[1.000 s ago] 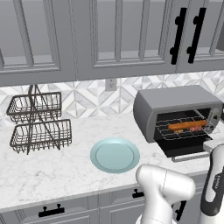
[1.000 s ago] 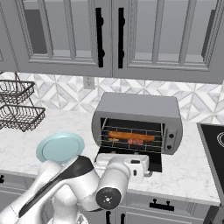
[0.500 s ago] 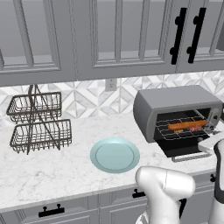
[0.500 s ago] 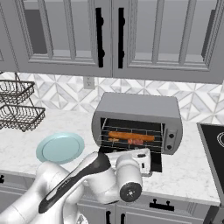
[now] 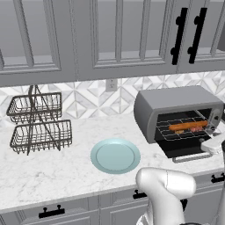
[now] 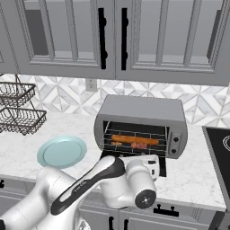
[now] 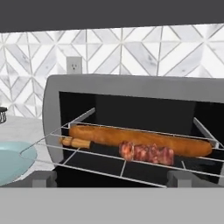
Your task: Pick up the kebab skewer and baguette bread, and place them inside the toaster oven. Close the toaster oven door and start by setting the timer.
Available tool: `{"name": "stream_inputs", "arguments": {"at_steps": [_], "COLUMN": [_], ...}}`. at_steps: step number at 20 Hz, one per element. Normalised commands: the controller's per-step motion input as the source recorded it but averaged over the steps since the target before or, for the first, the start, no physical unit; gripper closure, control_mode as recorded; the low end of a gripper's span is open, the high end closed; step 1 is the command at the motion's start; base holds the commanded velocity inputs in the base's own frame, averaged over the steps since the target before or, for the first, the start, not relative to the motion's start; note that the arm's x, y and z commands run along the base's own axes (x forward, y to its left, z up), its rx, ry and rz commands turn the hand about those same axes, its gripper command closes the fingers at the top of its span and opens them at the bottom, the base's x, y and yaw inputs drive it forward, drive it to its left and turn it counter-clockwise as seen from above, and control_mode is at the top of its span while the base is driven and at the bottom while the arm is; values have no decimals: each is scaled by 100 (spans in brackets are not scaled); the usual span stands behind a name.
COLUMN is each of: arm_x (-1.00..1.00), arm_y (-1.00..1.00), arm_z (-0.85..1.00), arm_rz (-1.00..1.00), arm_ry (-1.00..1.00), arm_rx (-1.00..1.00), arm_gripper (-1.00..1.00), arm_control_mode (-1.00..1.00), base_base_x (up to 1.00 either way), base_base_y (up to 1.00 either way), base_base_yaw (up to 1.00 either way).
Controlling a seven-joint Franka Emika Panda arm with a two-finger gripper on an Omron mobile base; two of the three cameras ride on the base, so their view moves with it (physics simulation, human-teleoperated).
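Observation:
The toaster oven [image 5: 176,103] [image 6: 139,110] [image 7: 131,87] stands on the counter with its cavity open. The toaster oven door [image 5: 184,151] lies folded down flat in front. On the wire rack lies the baguette bread [image 5: 186,126] [image 6: 134,139] [image 7: 140,138]. The kebab skewer [image 6: 134,145] [image 7: 144,152] rests just in front of it, its reddish chunks toward the right. My gripper [image 6: 147,159] [image 5: 213,143] hovers over the lowered door, facing the cavity, open with nothing in it.
A pale blue plate [image 5: 115,155] [image 6: 61,152] [image 7: 8,159] sits on the counter left of the oven. A two-tier wire basket [image 5: 37,123] [image 6: 18,108] stands farther left. A dark cooktop [image 6: 220,148] lies right of the oven. Wall cabinets hang overhead.
The arm has swung its elbow and forearm to the right while the hand stays in front of the open oven. The food and door have not moved.

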Motion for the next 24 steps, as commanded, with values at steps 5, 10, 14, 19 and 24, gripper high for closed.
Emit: {"name": "stream_inputs", "arguments": {"at_steps": [5,10,14,19,24], "arm_x": [16,11,0,1,2], "arm_y": [0,0,0,3,1], "arm_z": [0,-6,-18,-8,-4], "arm_rz": [-9,-8,-6,-5,-13], "arm_ry": [0,0,0,0,0], "arm_rx": [12,7,1,-3,-6], "arm_gripper": [-100,-100,-100,-100,-100], "arm_control_mode": [-100,-100,-100,-100,-100], "base_base_x": [0,0,0,0,0], "base_base_y": [0,0,0,0,0], "base_base_yaw": [0,0,0,0,0]}}
